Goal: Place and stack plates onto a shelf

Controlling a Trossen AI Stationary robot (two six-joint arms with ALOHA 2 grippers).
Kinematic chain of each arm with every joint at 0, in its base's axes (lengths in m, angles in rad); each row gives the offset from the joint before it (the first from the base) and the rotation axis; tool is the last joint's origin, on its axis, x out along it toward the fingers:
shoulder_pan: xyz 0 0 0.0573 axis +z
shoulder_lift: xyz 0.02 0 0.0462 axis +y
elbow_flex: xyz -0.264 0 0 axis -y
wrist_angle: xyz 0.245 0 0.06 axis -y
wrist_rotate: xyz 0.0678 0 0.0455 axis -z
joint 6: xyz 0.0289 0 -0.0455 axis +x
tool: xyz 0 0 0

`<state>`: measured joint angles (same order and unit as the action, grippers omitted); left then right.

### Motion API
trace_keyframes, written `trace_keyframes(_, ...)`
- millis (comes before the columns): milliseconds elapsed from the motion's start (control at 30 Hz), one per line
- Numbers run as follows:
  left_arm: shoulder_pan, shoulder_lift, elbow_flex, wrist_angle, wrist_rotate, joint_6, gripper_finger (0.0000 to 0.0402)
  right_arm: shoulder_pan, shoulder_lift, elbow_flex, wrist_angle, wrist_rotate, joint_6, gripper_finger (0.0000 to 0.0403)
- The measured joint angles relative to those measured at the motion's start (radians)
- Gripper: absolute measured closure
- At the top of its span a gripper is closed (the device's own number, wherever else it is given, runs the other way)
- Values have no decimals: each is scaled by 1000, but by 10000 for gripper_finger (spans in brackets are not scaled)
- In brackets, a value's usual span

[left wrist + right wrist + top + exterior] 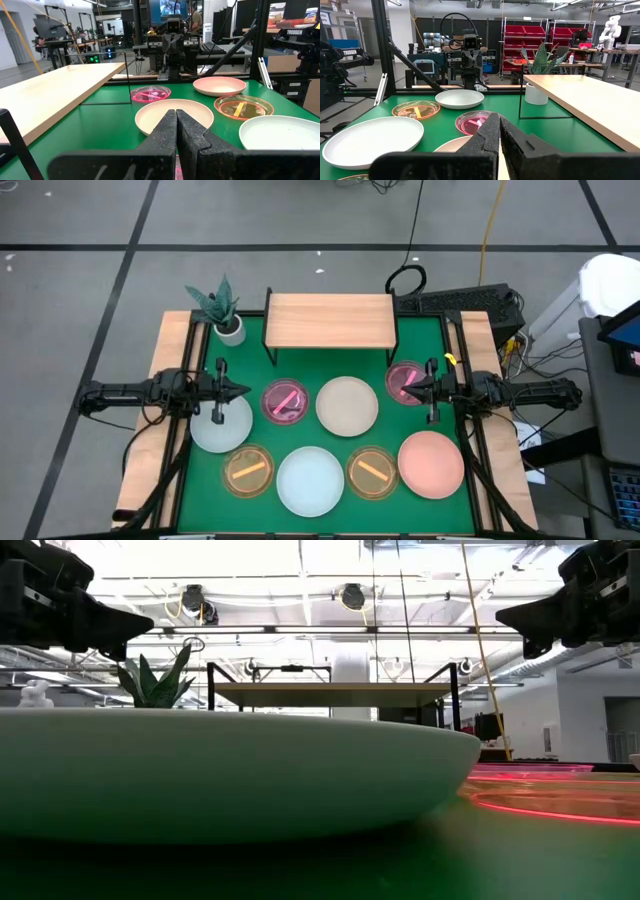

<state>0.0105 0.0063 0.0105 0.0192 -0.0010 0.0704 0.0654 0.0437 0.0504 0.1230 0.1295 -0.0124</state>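
Several plates lie flat on the green mat (330, 435): white (221, 423), cream (347, 405), pale blue (311, 480), salmon (431, 463), two pink translucent ones (285, 401) (405, 382) and two amber ones (249, 470) (372, 472). The wooden-topped shelf (330, 320) stands on its black legs at the far side with nothing on it. My left gripper (245, 390) is shut and hovers over the far edge of the white plate. My right gripper (408, 388) is shut above the right pink translucent plate. Each points level toward the table's middle.
A potted plant (224, 315) stands left of the shelf. Wooden strips (150, 455) edge the mat on both sides. In the low view the pale blue plate (230, 770) fills the foreground, with the shelf (335, 692) behind it. Bare mat lies between the shelf and the plates.
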Motion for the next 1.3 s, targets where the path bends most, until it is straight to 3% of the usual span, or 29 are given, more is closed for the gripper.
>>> trace_keyframes(500,0,0,0,0,0,0,400,0,1,3,30,1,111,403)
trace_keyframes(667,0,0,0,0,0,0,400,1,20,67,22,0,122,403)
trace_keyframes(933,0,0,0,0,0,3,400,1,204,296,-66,30,91,403)
trace_keyframes(1300,0,0,0,0,0,-5,400,1,613,829,-438,34,141,403)
